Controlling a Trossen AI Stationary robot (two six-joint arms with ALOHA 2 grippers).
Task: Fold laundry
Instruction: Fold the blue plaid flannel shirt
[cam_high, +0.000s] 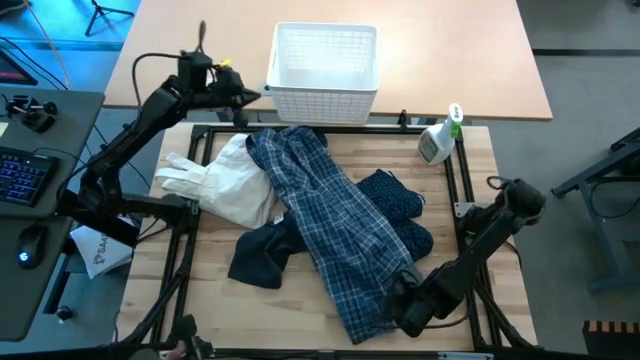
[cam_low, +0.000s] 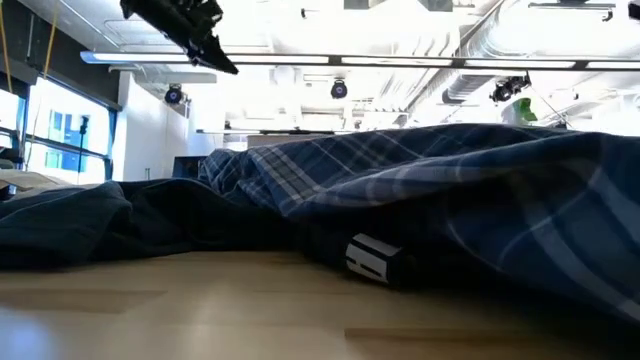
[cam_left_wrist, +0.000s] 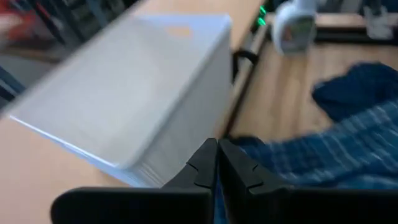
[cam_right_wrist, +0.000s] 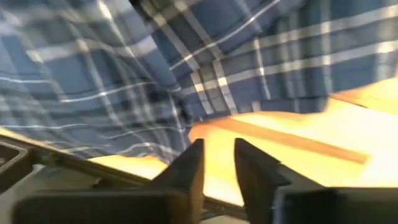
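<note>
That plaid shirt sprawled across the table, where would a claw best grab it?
Probably the plaid shirt is best pinched at its near hem corner, which lies flat by the right claw. Come from the table's near edge; the far end is bunched by the frame bar.

Looking past the right gripper (cam_right_wrist: 217, 163), jaws slightly apart with a narrow gap and nothing between them. Just beyond the tips, blue-and-white plaid shirt (cam_right_wrist: 186, 56) spread in soft folds over the pale wooden table (cam_right_wrist: 298, 162), its edge lying close ahead of the jaws. Dark frame bar (cam_right_wrist: 68, 167) running along beside the table's edge.
</note>
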